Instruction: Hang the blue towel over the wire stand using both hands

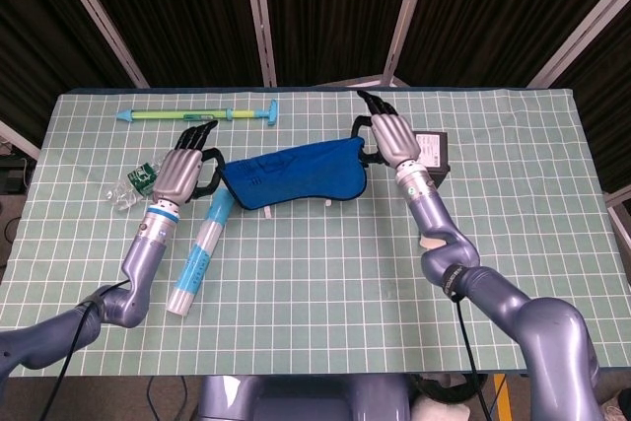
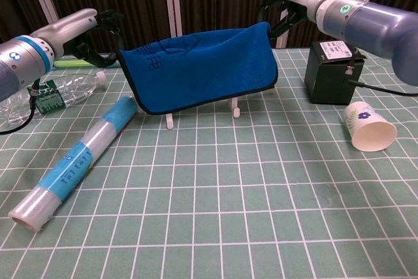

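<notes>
**Blue towel being lowered over the wire stand, both robot hands at its corners**

The blue towel (image 2: 199, 66) hangs between the two hands over the wire stand (image 2: 234, 108), spread wide, its cloth covering all but the stand's white-tipped feet near the middle of the table (image 2: 261, 213). The left robot hand (image 1: 183, 169) sits at the towel's 9 o'clock end, dark fingers (image 2: 108, 24) curled around that top corner and gripping it. At the 3 o'clock end the right robot hand (image 1: 392, 135) pinches the other top corner, fingers (image 2: 277, 11) bent down onto the cloth. The top edge sags a little between the two grips.

Around them: a rolled tube with blue bands (image 2: 78, 158) lies at 7 o'clock from the stand, angled across the green grid. A clear plastic bottle (image 2: 55, 93) lies on its side just under the left arm. A green and teal rod (image 1: 197, 114) lies at 11 o'clock by the far edge. A black box (image 2: 333, 70) stands at 3 o'clock, just beside the right robot hand, and a paper cup with a flower print (image 2: 369, 126) lies tipped over in front of it.
</notes>
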Motion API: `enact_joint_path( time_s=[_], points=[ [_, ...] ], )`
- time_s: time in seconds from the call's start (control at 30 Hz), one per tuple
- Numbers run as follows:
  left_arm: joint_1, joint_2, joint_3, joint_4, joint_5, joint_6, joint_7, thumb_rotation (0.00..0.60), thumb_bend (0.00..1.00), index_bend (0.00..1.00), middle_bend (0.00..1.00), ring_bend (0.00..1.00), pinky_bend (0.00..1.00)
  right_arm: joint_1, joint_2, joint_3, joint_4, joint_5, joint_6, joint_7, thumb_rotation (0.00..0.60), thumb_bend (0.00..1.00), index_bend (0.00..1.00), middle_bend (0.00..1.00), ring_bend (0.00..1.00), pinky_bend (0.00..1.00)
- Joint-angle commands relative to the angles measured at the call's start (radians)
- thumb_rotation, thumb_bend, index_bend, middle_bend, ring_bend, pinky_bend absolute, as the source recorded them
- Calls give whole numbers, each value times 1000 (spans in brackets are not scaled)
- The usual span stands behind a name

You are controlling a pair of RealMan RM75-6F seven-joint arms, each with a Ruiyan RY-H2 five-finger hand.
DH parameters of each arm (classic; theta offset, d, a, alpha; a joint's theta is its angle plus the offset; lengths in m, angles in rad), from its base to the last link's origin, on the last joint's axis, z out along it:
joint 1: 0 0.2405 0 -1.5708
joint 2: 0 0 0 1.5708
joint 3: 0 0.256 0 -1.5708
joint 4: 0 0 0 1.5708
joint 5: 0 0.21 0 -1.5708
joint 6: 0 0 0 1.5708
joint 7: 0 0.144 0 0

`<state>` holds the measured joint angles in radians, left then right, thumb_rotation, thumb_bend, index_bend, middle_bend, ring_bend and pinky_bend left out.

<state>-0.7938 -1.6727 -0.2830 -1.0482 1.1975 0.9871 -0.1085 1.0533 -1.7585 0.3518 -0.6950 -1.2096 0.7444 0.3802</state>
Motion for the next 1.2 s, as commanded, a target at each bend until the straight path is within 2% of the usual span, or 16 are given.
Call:
enact_joint_path(
  time_s=[0.03, 0.13, 0.23, 0.33, 0.37, 0.43, 0.5, 0.6, 0.67, 0.93, 1.07, 1.2],
  points=[
    [0, -7, 3, 16, 7, -4, -13, 600, 565, 812, 0, 0, 0, 1, -2, -2, 1, -6, 4, 2, 600, 376, 717, 0, 0, 113],
    [-1, -11, 6, 28, 11, -12, -22, 600, 565, 807, 0, 0, 0, 2, -6, -2, 7, -6, 4, -2, 600, 367, 686, 0, 0, 113],
    [0, -11, 12, 38, 17, -18, -27, 600, 565, 791, 0, 0, 0, 0, -6, -4, 8, -6, -4, 2, 600, 306, 669, 0, 0, 104],
    [2, -7, 18, 41, 22, -29, -42, 600, 565, 756, 0, 0, 0, -2, -3, -9, 5, -11, -13, 13, 600, 176, 581, 0, 0, 68],
    [3, -6, 19, 42, 24, -30, -46, 600, 560, 714, 0, 0, 0, -2, -2, -9, 5, -12, -14, 14, 600, 108, 498, 0, 0, 49],
    [7, -2, 22, 45, 31, -27, -55, 600, 521, 619, 0, 0, 0, -4, 0, -8, 1, -10, -19, 18, 600, 25, 329, 0, 0, 17],
    [10, 3, 25, 45, 36, -27, -60, 600, 405, 400, 0, 0, 0, -5, 3, -4, -6, -10, -11, 18, 600, 0, 176, 0, 0, 0],
    [19, 13, 26, 41, 39, -21, -66, 600, 247, 87, 0, 0, 0, -13, 9, 0, -18, -15, 22, 14, 600, 0, 95, 0, 0, 0],
    [26, 25, 27, 34, 39, -16, -68, 600, 201, 8, 0, 0, 0, -20, 22, 1, -35, -19, 38, 11, 600, 0, 80, 0, 0, 0],
    [91, 133, 38, -78, 26, 21, -35, 600, 128, 0, 0, 0, 0, -106, 153, -18, -246, -40, 131, -53, 600, 0, 77, 0, 0, 0],
    [141, 197, 47, -153, 45, 94, -12, 600, 126, 0, 0, 0, 0, -173, 244, -53, -370, -79, 205, -97, 600, 0, 76, 0, 0, 0],
    [202, 279, 64, -268, 51, 175, 75, 600, 125, 0, 0, 0, 0, -257, 354, -103, -508, -140, 298, -135, 600, 0, 77, 0, 0, 0]
  ],
)
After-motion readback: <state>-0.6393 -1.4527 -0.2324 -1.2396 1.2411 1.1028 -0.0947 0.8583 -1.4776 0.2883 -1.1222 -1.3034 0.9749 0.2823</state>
